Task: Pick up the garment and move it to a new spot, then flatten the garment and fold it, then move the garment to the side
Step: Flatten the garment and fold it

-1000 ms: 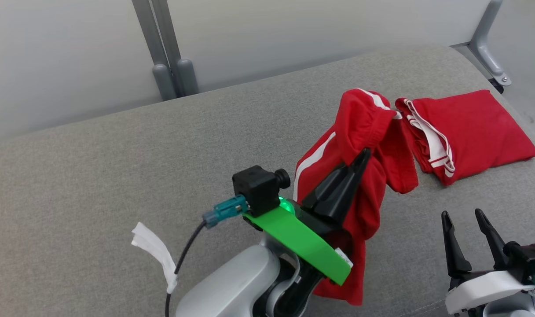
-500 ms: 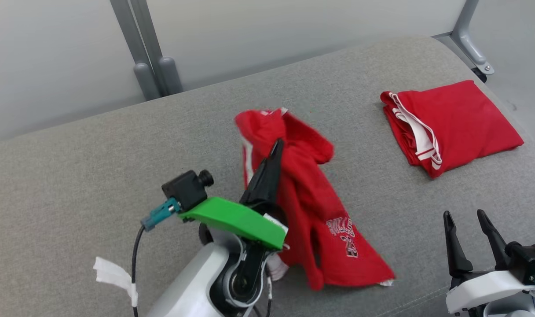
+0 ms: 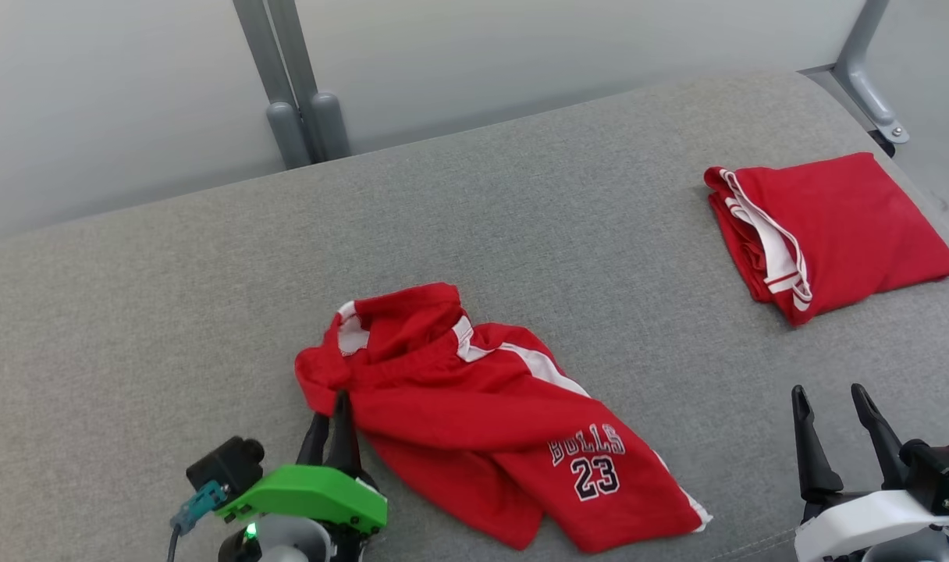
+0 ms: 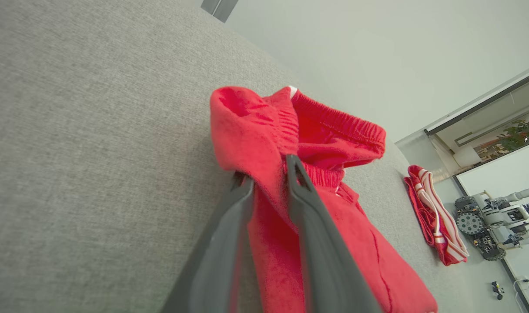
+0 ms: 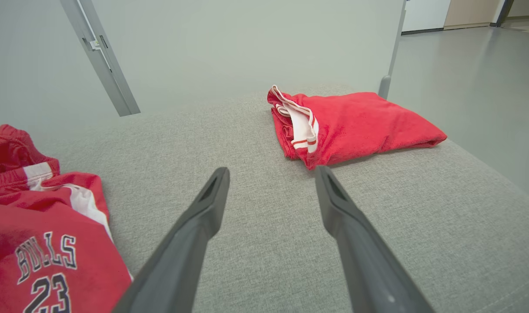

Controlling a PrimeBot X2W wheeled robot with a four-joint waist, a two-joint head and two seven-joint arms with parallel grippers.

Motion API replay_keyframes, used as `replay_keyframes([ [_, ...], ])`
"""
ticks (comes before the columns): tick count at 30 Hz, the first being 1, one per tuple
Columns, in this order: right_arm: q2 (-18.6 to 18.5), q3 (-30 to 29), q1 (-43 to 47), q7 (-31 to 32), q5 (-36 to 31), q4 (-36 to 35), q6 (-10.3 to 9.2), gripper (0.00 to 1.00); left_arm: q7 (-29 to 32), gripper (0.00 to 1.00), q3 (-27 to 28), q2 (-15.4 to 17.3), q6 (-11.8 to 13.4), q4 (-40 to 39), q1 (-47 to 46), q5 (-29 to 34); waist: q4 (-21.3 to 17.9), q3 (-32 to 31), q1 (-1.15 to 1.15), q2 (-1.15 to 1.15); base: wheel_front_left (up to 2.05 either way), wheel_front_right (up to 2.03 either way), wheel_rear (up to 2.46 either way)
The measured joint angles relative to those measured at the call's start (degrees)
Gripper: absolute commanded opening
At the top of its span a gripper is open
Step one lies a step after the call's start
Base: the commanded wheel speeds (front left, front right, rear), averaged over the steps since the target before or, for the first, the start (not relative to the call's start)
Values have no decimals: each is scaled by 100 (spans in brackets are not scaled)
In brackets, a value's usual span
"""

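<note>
The garment, red shorts with white side stripes and "BULLS 23" print, lies spread and rumpled on the grey cushion, front centre. My left gripper is at the garment's left end, by the waistband. In the left wrist view its fingers stand slightly apart with a fold of the red cloth still between them, so it is open. My right gripper hovers open and empty at the front right, clear of the garment; the right wrist view shows bare cushion between its fingers.
A second red garment, folded, lies at the far right of the cushion near its edge. Grey metal posts rise behind the cushion, with a metal bracket at the back right. Another robot stands far off.
My left arm has swung the garment left and toward me and laid it down on the cushion. Its fingers, pressed together before, now stand slightly apart. The right arm kept still; the camera shifted.
</note>
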Motion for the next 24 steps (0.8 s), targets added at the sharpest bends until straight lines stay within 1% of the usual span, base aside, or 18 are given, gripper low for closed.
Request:
replay_keyframes([
  [3, 3, 23, 3, 0, -3, 8, 1, 100, 1, 100, 202, 1, 116, 159, 220, 200, 87, -39, 0, 0, 0, 0, 0],
  [6, 1, 25, 4, 0, -3, 2, 1, 100, 1, 100, 469, 0, 236, 144, 418, 432, 152, -74, 0, 0, 0, 0, 0],
  [9, -1, 5, 10, 0, -3, -29, 0, 100, 1, 100, 658, 10, 349, -67, 505, 1107, 193, -63, 0, 0, 0, 0, 0],
  [11, -4, -19, 13, 0, -2, -38, 0, 100, 1, 100, 602, 19, 331, -230, 491, 1480, 215, -36, 0, 0, 0, 0, 0],
  [13, -11, -11, 13, 0, -1, -38, 0, 100, 2, 100, 350, 60, 259, -313, 359, 1822, 230, 13, 0, 0, 0, 0, 0],
  [15, -8, 14, 3, 0, -1, -38, 1, 100, 174, 100, 52, 68, 157, -381, 59, 2050, 233, 62, 0, 0, 0, 0, 0],
  [17, 0, 60, -33, 0, -1, -34, 1, 100, 520, 100, -310, 69, 35, -482, -375, 2281, 219, 114, 0, 0, 0, 0, 0],
  [20, 7, 140, -137, 0, 23, -21, 0, 100, 1098, 100, -746, 38, -115, -485, -916, 2349, 166, 196, 0, 0, 0, 0, 0],
  [24, 19, 232, -276, 0, 68, 19, 1, 100, 1773, 100, -1256, 21, -238, -26, -1638, 2416, 20, 302, 0, 0, 0, 0, 0],
])
